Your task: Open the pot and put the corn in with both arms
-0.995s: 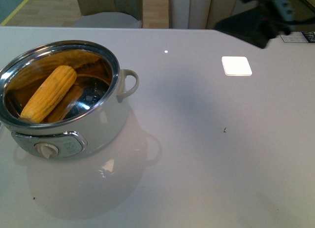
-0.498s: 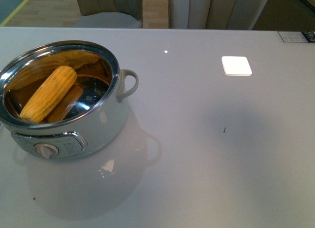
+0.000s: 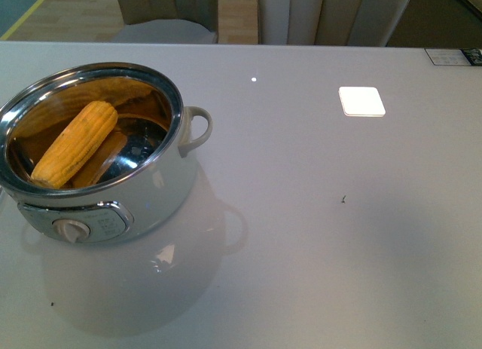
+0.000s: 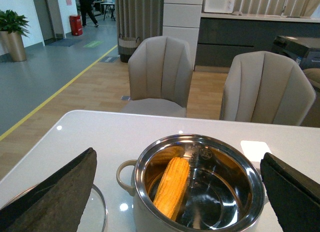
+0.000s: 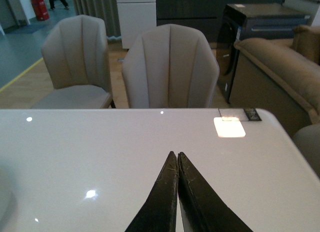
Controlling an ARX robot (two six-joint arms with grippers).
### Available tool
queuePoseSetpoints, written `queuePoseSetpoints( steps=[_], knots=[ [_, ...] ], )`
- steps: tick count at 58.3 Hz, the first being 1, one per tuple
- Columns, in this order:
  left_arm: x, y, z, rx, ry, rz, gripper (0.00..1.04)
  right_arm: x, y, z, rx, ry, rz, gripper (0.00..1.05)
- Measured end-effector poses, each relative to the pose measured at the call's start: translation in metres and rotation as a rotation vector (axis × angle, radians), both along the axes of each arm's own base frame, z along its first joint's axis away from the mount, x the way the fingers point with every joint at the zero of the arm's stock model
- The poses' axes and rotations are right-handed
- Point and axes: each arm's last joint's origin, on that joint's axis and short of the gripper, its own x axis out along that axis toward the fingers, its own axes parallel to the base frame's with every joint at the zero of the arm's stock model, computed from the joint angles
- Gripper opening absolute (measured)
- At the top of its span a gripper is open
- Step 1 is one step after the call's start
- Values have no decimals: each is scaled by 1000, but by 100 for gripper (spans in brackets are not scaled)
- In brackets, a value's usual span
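Corn (image 3: 75,143): yellow-orange cob, kernel rows, lying diagonal inside lidless white pot (image 3: 169,176), left of front frame; left gripper (image 4: 175,192) spread wide, empty; right gripper (image 5: 177,164) closed, empty

Left pincer (image 4: 175,192) spread wide and empty, right pincer (image 5: 177,164) closed tip to tip, empty

Office lounge: chairs (image 4: 159,74), corridor, sofa (image 5: 280,71).

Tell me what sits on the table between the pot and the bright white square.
Nothing. In the front view the table is bare between the pot, which holds the corn, and the white square, apart from a tiny light glint.
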Motion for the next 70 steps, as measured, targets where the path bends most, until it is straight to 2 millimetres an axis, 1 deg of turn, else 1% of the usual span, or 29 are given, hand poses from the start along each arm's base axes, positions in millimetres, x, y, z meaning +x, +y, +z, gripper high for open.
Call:
queuePoseSetpoints(
  steps=[10, 16, 39, 70],
  knots=[
    [0, 0, 0, 0, 0, 0, 98, -13, -11, -9, 1, -8, 4, 2],
    [0, 0, 0, 0, 0, 0, 98, -21, -13, -15, 0, 13, -5, 2],
    [0, 0, 0, 0, 0, 0, 98, -40, -13, -6, 1, -18, -4, 2],
    [0, 0, 0, 0, 0, 0, 98, -58, -13, -3, 1, -27, -4, 2]
  ],
)
